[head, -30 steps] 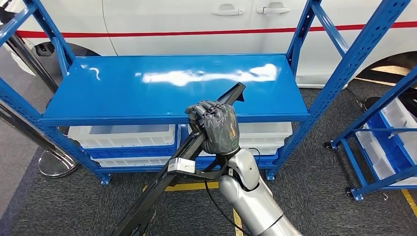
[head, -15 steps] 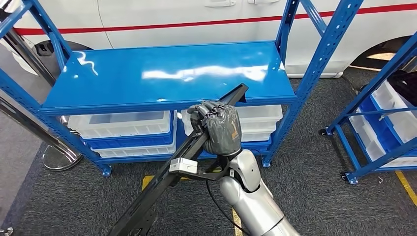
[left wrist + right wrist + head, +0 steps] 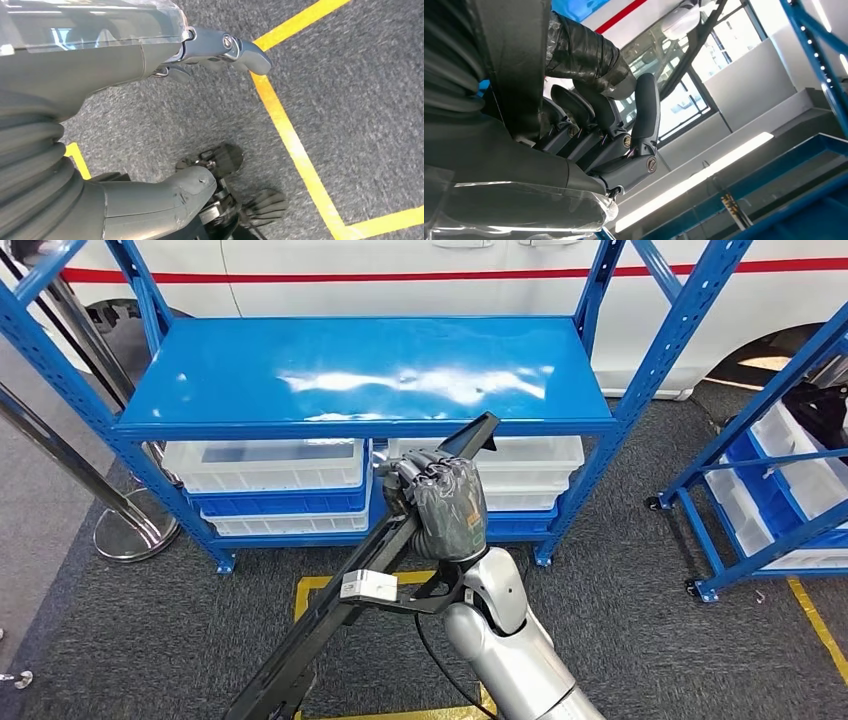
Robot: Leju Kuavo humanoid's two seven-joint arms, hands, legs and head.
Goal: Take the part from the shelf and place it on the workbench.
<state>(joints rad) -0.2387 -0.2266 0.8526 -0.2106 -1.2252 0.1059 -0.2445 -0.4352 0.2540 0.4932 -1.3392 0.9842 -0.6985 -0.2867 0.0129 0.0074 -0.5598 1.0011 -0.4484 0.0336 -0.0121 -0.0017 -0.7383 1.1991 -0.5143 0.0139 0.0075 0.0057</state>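
Note:
A long black bar-shaped part (image 3: 345, 605) runs diagonally from the lower left up to its tip in front of the shelf edge. My right hand (image 3: 445, 502) grips it near its upper end, fingers wrapped around it; the right wrist view shows those fingers (image 3: 596, 112) curled around the dark part (image 3: 514, 60). The blue shelf (image 3: 370, 375) stands ahead, its top board bare and glossy. My left hand (image 3: 150, 55) hangs over the grey carpet with its fingers (image 3: 235, 50) extended and nothing in it.
White bins (image 3: 265, 465) sit on the shelf's lower level. A second blue rack (image 3: 780, 480) with bins stands at the right. A white car (image 3: 420, 260) is behind the shelf. A metal post base (image 3: 135, 530) is at the left. Yellow floor tape (image 3: 330, 585) marks the carpet.
The whole view has shifted: the shelf now sits farther away and more floor with yellow tape shows, so the camera has backed off. My right hand still holds the part the same way.

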